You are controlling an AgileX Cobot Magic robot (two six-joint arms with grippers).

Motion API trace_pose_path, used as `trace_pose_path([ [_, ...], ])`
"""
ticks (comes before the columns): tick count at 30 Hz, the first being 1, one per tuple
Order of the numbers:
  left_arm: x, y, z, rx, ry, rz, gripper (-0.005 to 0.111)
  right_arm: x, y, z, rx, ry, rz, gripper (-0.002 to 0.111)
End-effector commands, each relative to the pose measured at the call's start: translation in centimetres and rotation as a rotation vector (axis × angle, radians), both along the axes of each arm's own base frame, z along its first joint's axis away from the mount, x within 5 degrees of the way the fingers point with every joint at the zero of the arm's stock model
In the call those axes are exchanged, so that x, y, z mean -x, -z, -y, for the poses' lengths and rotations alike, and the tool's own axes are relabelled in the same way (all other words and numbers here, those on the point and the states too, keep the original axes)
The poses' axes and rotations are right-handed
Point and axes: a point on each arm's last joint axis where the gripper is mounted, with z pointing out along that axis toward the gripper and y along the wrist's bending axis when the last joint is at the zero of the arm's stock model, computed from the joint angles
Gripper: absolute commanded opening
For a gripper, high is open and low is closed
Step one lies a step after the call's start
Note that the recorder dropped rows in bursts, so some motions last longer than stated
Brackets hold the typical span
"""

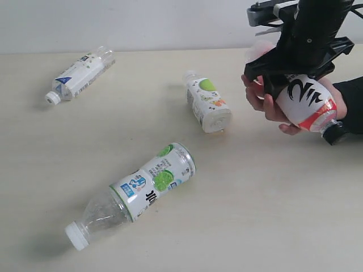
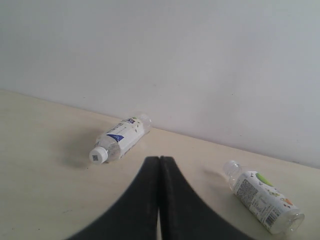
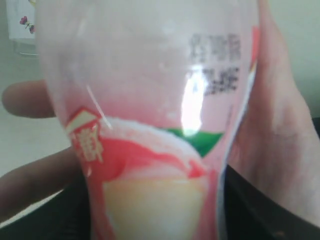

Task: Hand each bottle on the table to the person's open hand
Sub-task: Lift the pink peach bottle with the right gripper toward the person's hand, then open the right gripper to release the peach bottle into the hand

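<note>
pink-white bottle (image 1: 303, 101) was at the person's open hand (image 1: 265, 105), lying across the palm and touching it, with the hand's fingers (image 1: 253, 93) curled at its side. the right gripper (image 1: 286, 79) stood over it from above, and its jaws were clenched on the body of the bottle. in the right wrist view the same bottle (image 3: 150, 125) filled almost the whole picture, with the hand (image 3: 280, 150) pressed on one side of it.

its long axis ran slanted across the palm. the black cap (image 1: 334, 133) pointed toward the black sleeve (image 1: 351, 105), and the bottom end pointed away from the sleeve, up past the gripper. because the bottle was already inside the hand, i judged that the coming move needed only that the jaws release and lift straight off the palm. the round body could roll along the palm if the hand did not close.

the left gripper (image 2: 159, 159) had its fingers pressed together with nothing between them.

three bottles lay on their sides on the table (image 1: 272, 215). from the hand, the small white bottle (image 1: 207, 103) was the nearest, with its cap pointing away toward the wall. the lime-print bottle (image 1: 142, 190) was farther, and the white-blue bottle (image 1: 79, 76) was the farthest. i judged the right arm to be nearer to the small white one.
</note>
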Motion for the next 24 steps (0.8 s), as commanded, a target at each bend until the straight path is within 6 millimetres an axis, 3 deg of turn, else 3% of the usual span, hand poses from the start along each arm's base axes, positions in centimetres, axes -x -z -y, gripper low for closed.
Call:
trace_pose_path([
  [1,0.1,0.0,0.0,-0.005,0.007,0.004,0.0,-0.3,-0.3,0.2,0.005,0.006,0.022,0.022],
  [7,0.1,0.0,0.0,-0.005,0.007,0.004,0.0,-0.4,-0.3,0.2,0.001,0.001,0.033,0.065],
  [12,0.1,0.0,0.0,-0.005,0.007,0.004,0.0,-0.4,-0.3,0.1,0.0,-0.003,0.038,0.088],
  [15,0.1,0.0,0.0,-0.005,0.007,0.004,0.0,-0.5,-0.3,0.1,-0.003,-0.002,0.047,0.094],
  [20,0.1,0.0,0.0,-0.005,0.007,0.004,0.0,-0.3,-1.1,0.2,-0.009,-0.009,0.085,0.094],
  [24,0.1,0.0,0.0,-0.005,0.007,0.004,0.0,0.7,-4.2,0.8,-0.012,-0.018,0.185,0.094],
])
